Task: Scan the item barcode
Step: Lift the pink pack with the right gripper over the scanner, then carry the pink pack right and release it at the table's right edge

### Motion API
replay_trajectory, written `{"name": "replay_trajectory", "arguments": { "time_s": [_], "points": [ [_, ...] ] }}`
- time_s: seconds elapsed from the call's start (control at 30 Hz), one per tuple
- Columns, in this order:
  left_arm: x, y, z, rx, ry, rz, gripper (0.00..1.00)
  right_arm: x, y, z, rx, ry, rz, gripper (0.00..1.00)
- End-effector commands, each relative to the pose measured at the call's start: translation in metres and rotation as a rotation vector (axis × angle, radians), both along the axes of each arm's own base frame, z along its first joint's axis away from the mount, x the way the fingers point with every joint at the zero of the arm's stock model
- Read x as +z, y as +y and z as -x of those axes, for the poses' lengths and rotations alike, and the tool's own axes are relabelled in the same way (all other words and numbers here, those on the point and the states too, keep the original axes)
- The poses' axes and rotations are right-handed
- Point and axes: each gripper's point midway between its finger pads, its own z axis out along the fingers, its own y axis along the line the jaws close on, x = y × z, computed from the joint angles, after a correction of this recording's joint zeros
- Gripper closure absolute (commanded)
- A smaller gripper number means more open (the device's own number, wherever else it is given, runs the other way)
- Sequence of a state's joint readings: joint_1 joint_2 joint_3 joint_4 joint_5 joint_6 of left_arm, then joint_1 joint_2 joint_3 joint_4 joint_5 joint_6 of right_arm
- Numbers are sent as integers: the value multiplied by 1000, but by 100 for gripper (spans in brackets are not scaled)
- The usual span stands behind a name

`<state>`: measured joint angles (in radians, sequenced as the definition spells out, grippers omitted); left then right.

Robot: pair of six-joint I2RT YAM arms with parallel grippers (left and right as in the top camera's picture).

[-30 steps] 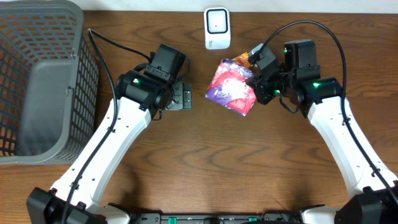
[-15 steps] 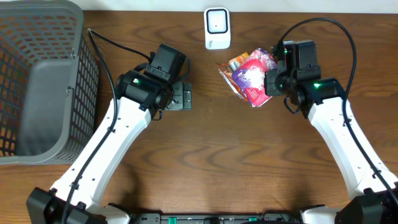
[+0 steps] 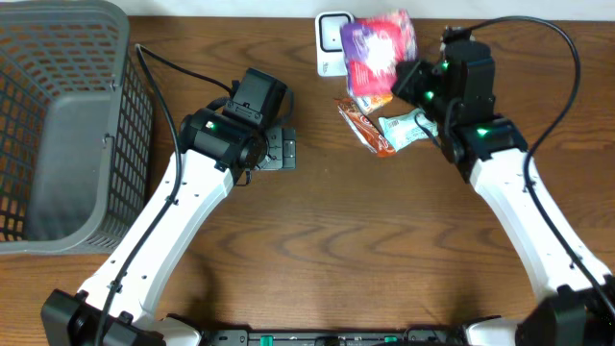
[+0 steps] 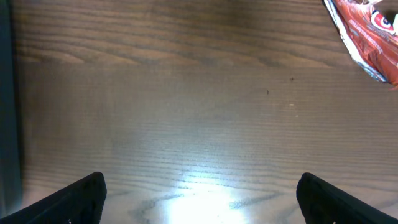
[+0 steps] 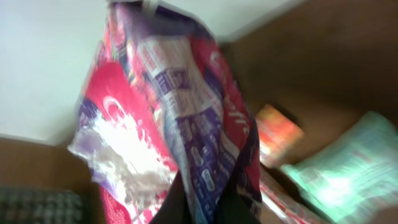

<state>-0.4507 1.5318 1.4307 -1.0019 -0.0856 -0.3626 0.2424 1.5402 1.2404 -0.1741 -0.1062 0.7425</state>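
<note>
Holding purple-pink packet (image 3: 378, 50) over white scanner (image 3: 330, 38): right pincer (image 3: 411, 77) clamped | left pincer (image 3: 279, 149) wide | packet print blurred, unreadable

A basket (image 3: 58, 125) is set at the left end of the counter (image 3: 336, 250). A scanner (image 3: 330, 43) is placed at the rear edge, near the middle. A snack bag (image 3: 378, 48) is held in the right gripper (image 3: 411, 79), just right of the scanner; seen from overhead, the scanner's right side is overlapped by it. In front of the bag, a long packet (image 3: 360, 120) and a small wrapper (image 3: 408, 127) are laid touching, the wrapper on the right. The left gripper (image 3: 281, 149) is positioned between basket and packet, apart from both.
</note>
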Motion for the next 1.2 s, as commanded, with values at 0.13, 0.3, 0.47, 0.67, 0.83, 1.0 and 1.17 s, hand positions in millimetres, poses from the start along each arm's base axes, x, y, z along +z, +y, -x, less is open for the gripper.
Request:
{"name": "replay_trajectory", "arguments": {
  "time_s": [0.13, 0.3, 0.47, 0.67, 0.83, 1.0, 1.17],
  "points": [
    [-1, 4, 0, 12, -3, -17, 2, -2, 50, -62, 75, -132, -383, 99],
    [-1, 4, 0, 12, -3, -17, 2, -42, 54, -88, 15, -85, -535, 99],
    [0, 4, 0, 12, -3, -17, 2, -77, 57, -102, 9, -46, -528, 99],
    [-1, 4, 0, 12, -3, -17, 2, -58, 38, -110, 65, -135, -435, 99],
    [-1, 4, 0, 12, -3, -17, 2, -41, -21, -109, 42, -118, -420, 99],
    [-1, 4, 0, 12, -3, -17, 2, -50, -124, -92, -50, -41, -298, 99],
    [0, 4, 0, 12, -3, -17, 2, -78, -233, -48, -192, 98, -168, 99]
  ]
}}
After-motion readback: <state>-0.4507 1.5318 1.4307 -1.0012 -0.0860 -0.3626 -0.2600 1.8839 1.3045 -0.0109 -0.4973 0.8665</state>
